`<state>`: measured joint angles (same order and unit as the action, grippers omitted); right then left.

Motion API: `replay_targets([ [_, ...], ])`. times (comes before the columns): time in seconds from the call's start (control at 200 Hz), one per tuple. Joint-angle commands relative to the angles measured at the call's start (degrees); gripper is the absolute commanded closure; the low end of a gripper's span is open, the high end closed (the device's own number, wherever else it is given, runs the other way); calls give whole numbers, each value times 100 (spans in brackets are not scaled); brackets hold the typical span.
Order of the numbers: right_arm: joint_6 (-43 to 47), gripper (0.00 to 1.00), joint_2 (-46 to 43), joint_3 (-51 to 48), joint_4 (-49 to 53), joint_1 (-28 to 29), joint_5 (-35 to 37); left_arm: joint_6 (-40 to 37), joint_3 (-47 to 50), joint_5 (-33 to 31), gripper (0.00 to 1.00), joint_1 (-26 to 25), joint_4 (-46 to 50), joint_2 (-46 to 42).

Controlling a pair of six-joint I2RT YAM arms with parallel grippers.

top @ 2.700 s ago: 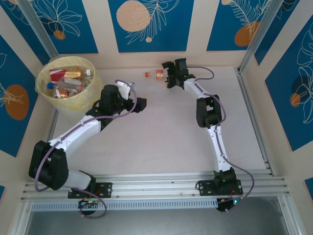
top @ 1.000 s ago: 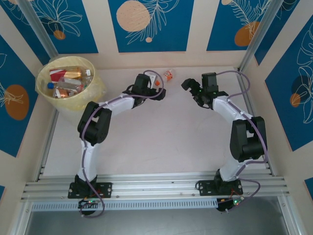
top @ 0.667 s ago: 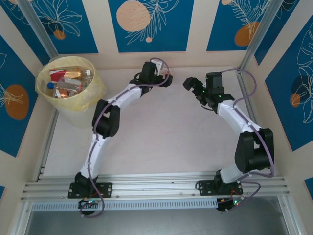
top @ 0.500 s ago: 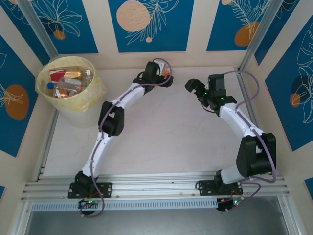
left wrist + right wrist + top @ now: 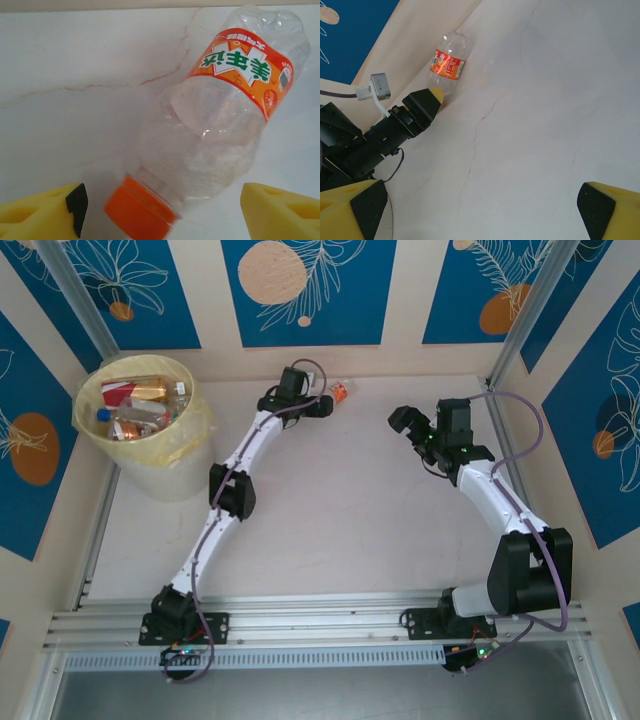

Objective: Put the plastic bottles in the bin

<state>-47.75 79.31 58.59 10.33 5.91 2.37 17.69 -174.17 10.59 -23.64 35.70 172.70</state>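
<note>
My left gripper (image 5: 324, 403) is open, jaws straddling the cap end of the orange-labelled bottle (image 5: 220, 125), no contact, at 12 o'clock on the desk (image 5: 340, 530); right gripper (image 5: 403, 421) gapes empty near 1; bin (image 5: 150, 468) at 10, other bottles (image 5: 140, 412) inside.

The clear bottle (image 5: 215, 125) had an orange label (image 5: 245, 70). Big green Chinese letters with white edges stood on it, upside down, and read 美年达. The small white writing beside them was too tiny to read.
</note>
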Motion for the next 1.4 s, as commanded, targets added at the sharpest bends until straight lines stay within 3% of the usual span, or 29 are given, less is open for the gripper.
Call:
replay_targets([
  [0.0, 20, 0, 18, 90, 87, -29, 71, 349, -65, 564, 28, -62, 122, 86],
  [0.265, 22, 0, 111, 232, 154, -31, 48, 779, -56, 873, 54, 52, -225, 226],
  [0.395, 38, 0, 88, 223, 193, -29, 105, 753, -52, 1015, 56, 37, -307, 228],
  [0.48, 39, 0, 91, 215, 198, -29, 133, 753, -56, 1122, 42, 28, -327, 245],
  [0.575, 50, 0, 89, 214, 217, -38, 160, 733, -53, 1256, 41, 17, -294, 245],
  [1.23, 96, 0, -17, 179, 321, -60, 229, 947, -59, 1354, 68, 26, -431, 310],
  [1.395, 114, 0, -90, 154, 356, -67, 265, 627, -345, 1188, 83, -8, -48, 323],
])
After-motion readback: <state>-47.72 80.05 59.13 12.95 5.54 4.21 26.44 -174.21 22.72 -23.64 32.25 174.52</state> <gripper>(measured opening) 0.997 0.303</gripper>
